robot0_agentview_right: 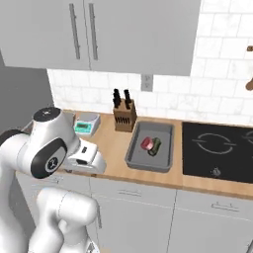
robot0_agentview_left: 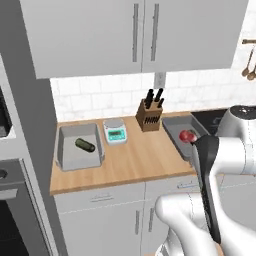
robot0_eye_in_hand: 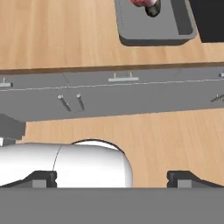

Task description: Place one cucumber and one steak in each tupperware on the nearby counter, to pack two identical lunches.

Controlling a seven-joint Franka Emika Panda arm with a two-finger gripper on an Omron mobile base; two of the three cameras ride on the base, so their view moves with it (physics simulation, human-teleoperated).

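Observation:
On the wooden counter stand two grey tupperware boxes. The left tupperware holds one dark green cucumber. In the right tupperware a red steak lies beside a second cucumber. My gripper is open and empty. It points down in front of the counter's edge, over the cabinet fronts and short of the right tupperware. The white hand shows at the counter's front edge.
A white scale and a knife block stand at the back between the boxes. A black cooktop lies to the right, an oven to the left. Wall cabinets hang overhead.

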